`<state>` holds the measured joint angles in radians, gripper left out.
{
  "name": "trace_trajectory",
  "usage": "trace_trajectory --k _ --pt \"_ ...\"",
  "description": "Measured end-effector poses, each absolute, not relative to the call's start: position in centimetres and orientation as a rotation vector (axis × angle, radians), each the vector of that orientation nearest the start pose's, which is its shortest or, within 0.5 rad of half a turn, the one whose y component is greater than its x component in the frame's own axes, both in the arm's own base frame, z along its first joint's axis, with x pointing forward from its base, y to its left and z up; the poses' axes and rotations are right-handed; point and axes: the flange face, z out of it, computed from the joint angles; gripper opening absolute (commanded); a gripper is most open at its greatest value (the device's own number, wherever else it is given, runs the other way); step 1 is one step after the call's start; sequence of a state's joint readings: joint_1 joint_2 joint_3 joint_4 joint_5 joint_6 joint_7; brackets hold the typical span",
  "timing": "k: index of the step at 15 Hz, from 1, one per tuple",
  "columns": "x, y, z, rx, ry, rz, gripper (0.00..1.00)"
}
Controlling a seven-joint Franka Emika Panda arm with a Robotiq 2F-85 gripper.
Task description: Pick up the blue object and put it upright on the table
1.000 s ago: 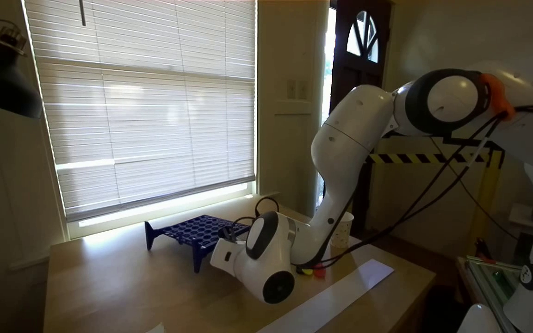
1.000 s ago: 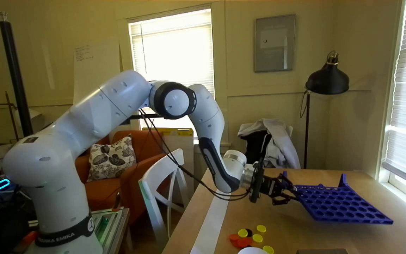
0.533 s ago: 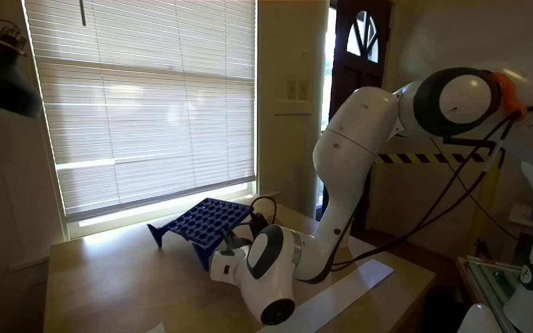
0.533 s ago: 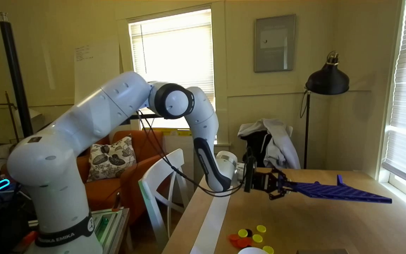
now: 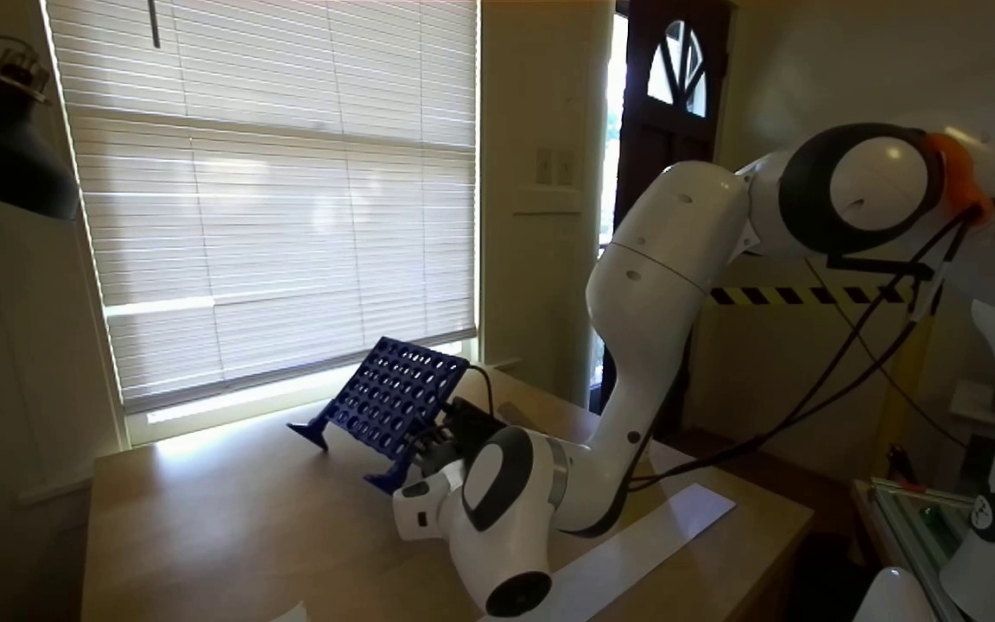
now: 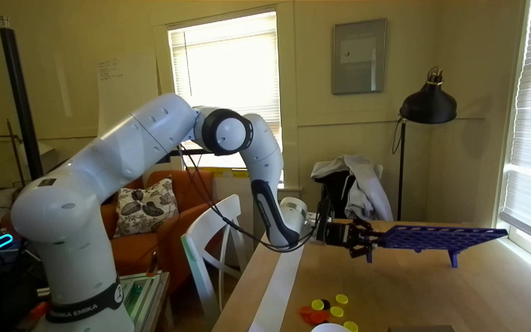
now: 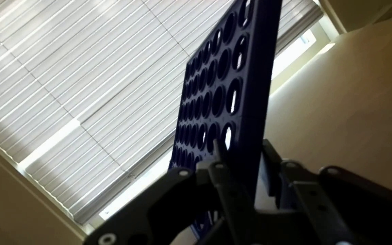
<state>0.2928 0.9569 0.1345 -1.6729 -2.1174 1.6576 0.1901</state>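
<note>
The gripper (image 7: 242, 151) is clamped on an edge of the rack (image 5: 394, 396), which leans, feet (image 5: 311, 430) lowest, over the table (image 5: 230, 527); whether the feet touch the table cannot be told. The step in hand looks like righting the rack, not yet upright. The next move likely calls for swinging it vertical, then setting both feet squarely on the table before letting go.
</note>
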Motion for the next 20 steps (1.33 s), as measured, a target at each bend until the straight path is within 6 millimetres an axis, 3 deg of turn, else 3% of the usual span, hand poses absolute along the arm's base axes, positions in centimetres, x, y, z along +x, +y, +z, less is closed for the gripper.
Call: trace_trajectory --k 8,20 --pt "63.6 19.2 9.3 0.749 1.304 -0.204 0.07" --pt "63.8 19.9 9.5 0.615 1.458 -0.315 0.07"
